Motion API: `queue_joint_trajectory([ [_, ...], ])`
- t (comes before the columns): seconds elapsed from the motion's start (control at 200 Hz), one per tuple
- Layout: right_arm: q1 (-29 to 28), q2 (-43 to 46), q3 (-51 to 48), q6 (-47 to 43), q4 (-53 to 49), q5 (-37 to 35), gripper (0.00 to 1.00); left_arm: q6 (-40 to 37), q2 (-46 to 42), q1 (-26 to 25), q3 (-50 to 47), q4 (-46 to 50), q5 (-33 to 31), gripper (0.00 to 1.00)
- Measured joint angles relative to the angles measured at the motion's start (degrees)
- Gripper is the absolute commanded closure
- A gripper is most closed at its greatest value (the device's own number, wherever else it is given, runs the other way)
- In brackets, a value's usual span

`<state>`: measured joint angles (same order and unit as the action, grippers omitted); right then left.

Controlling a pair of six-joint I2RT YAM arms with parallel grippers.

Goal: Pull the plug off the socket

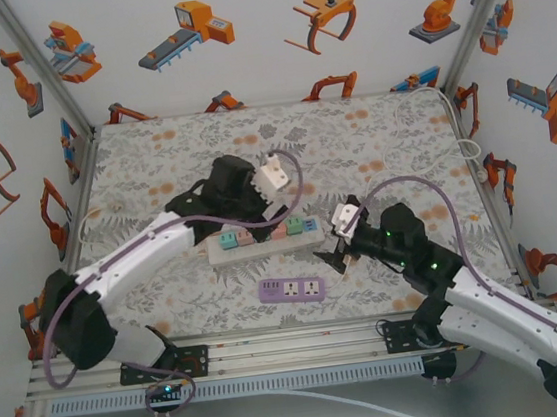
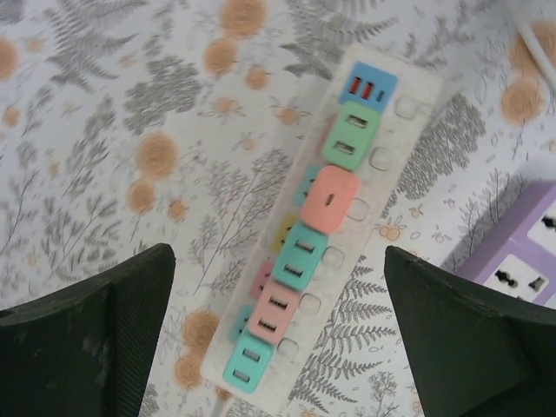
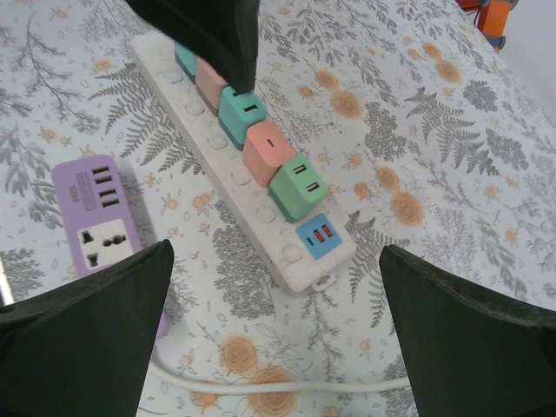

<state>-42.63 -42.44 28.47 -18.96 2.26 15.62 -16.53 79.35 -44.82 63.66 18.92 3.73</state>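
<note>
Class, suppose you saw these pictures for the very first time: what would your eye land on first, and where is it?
The long white power strip in the middle of the flowered table, crowded with a row of pastel plugs, draws the eye first. The left gripper hangs open over it, and the right gripper is open near its right end in the top view. A purple socket block lies on its near side.
</note>
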Motion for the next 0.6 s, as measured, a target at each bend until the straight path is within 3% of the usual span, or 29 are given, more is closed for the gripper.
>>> queue_joint_trajectory([
  [0.33, 0.1, -24.2, 13.8, -15.0, -0.2, 1.2, 0.11, 30.6, -21.0, 17.0, -18.1, -8.5, -3.6, 0.00],
  [0.601, 4.9, -40.0, 26.3, -21.7, -4.5, 13.6, 0.16, 44.7, -26.1, 26.4, -29.2, -9.1, -1.4, 0.04],
])
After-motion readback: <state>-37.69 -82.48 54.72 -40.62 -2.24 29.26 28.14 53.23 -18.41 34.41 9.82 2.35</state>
